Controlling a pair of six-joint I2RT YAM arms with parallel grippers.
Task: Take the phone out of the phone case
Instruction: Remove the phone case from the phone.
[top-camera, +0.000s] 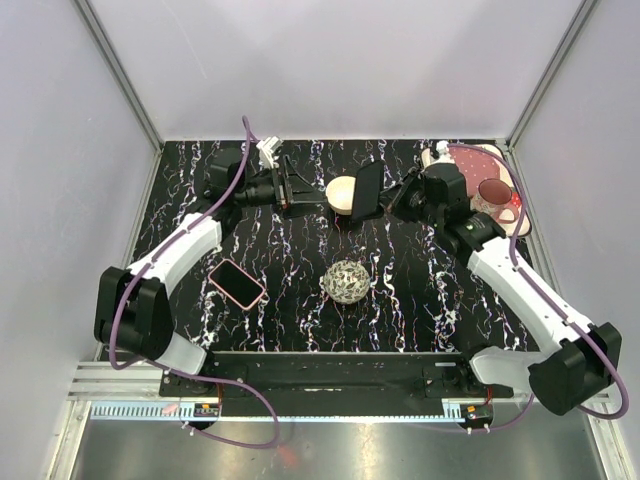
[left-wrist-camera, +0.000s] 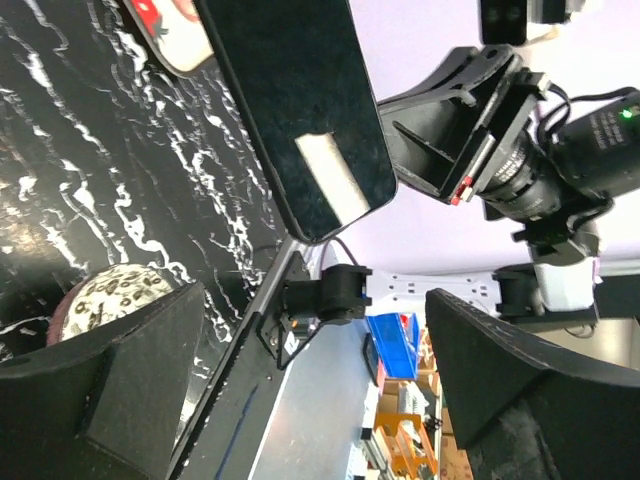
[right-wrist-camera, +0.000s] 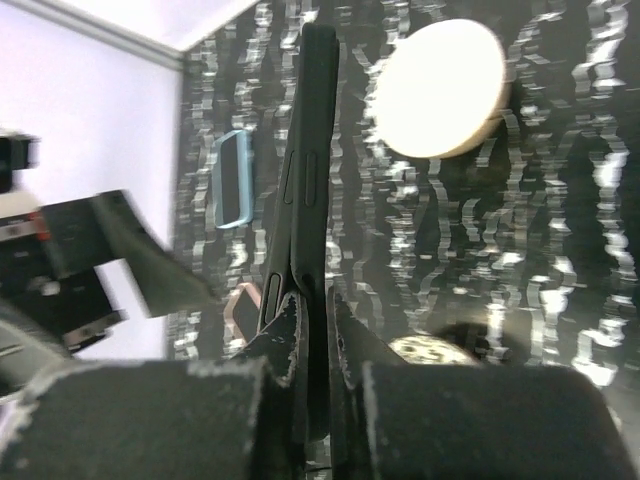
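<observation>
Nearest the arm bases, a pink-rimmed phone lay flat on the marbled black table, left of centre. A patterned ball sat well apart from it to the right. Nothing touched the phone. Its dark middle inside the pink rim looked like a screen, though the top view was too small to be sure.

Farther in, the right gripper had its jaws closed on one edge of the black phone, pinching the thin slab across its thickness. Its wrist view showed the phone edge-on, side buttons visible, rising straight out of the jaws. The phone was held upright, clear of the table, with its broad face turned toward the other arm. That pose probably served to keep the rest of the body free for a second grasp.

The left gripper faced that broad side with its jaws spread wide and nothing between them. The phone stood just beyond its fingertips without touching them. The held phone was still in its black case, so the separation was not yet done. The likely remainder was taking the phone out.

Behind the phone, a pale round disc rested on the table, partly hidden by it. At the far right, a pink tray carried a cup, and neither played any part in the task.
</observation>
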